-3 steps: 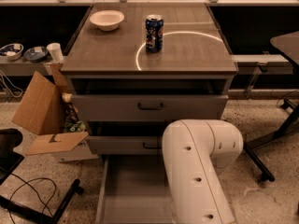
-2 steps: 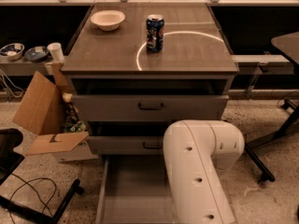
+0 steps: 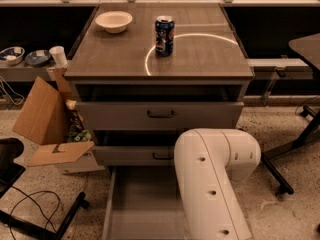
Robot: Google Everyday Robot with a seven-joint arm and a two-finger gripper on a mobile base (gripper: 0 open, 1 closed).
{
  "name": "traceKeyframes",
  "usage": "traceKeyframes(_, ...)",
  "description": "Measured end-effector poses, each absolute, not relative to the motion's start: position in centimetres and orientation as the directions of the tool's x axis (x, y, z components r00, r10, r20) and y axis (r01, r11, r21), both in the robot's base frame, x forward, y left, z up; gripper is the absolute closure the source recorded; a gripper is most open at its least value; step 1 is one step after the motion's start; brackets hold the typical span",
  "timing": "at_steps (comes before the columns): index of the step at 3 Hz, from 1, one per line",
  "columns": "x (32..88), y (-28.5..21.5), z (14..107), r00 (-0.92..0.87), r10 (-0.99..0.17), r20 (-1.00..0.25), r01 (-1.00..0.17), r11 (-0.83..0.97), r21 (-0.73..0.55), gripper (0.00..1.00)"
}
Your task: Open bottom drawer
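The grey cabinet (image 3: 160,59) has three drawers. The bottom drawer (image 3: 142,204) is pulled far out towards me; its plain grey tray shows, and its front and handle lie below the picture's edge. The mid-height drawer front (image 3: 135,155) and the tallest drawer front (image 3: 120,115) above it each stand a little way out. My white arm (image 3: 212,184) bends over the right part of the tray. My gripper is hidden behind the arm or below the frame.
A blue can (image 3: 164,35) and a white bowl (image 3: 114,21) stand on the cabinet top. An open cardboard box (image 3: 47,129) sits at the left, a black chair base (image 3: 30,209) at the lower left, and a table leg (image 3: 292,144) at the right.
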State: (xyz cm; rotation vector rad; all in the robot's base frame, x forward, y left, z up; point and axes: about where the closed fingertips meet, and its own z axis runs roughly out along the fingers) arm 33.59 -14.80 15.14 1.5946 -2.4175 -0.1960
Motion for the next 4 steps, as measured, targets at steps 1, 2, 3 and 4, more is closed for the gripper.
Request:
traceKeyframes(1, 33.6, -14.8, 15.1, -0.377, -0.918, 0.124, -0.886, 0.396, 0.241, 0.39)
traceKeyframes(2, 33.6, -14.8, 15.1, -0.377, -0.918, 0.124, -0.886, 0.396, 0.241, 0.16)
traceKeyframes(3, 33.6, -14.8, 15.1, -0.377, -0.918, 0.124, -0.886, 0.396, 0.241, 0.0)
traceKeyframes(4, 33.8, -15.8, 17.6, -0.392, -0.916, 0.082, -0.894, 0.4, 0.201, 0.0)
